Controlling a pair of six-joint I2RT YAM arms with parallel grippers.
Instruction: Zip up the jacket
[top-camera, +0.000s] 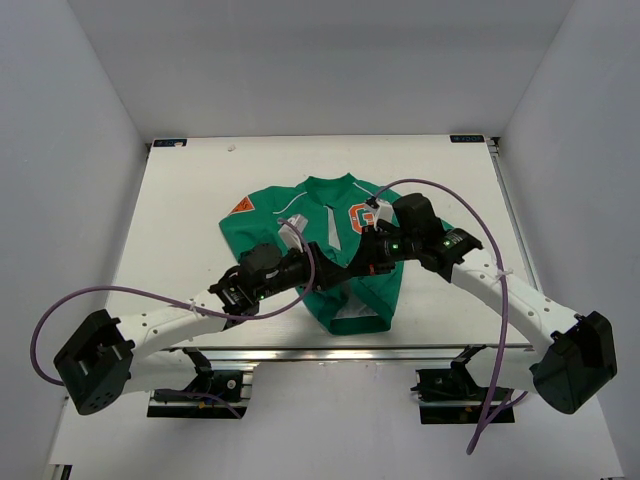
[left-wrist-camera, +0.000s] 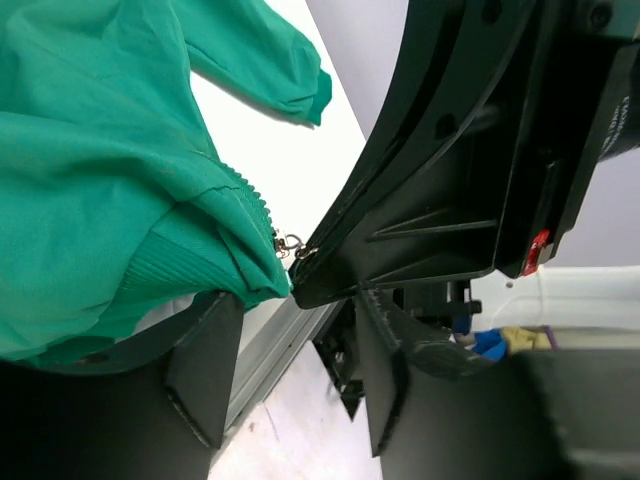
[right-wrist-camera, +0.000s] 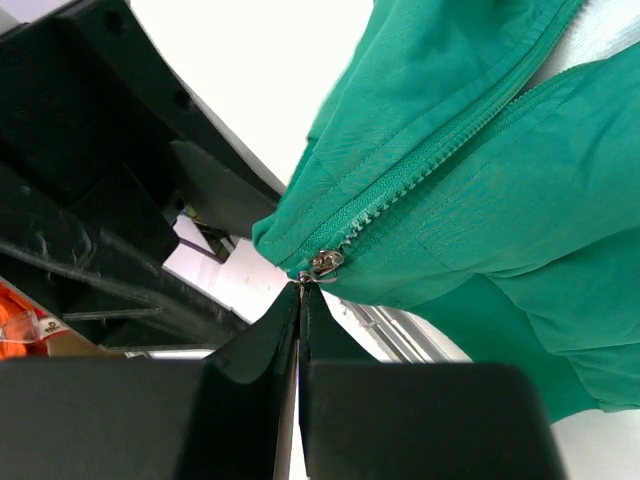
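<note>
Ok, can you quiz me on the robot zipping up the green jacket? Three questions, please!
1. True or false: the right gripper is pinching the zipper pull.
2. Which letter is on the jacket's orange chest patch? A) G B) Z C) M
3. Fill in: the zipper pull sits near the jacket's ____, not its collar.
Key: 1 true; 2 A; 3 hem.
</note>
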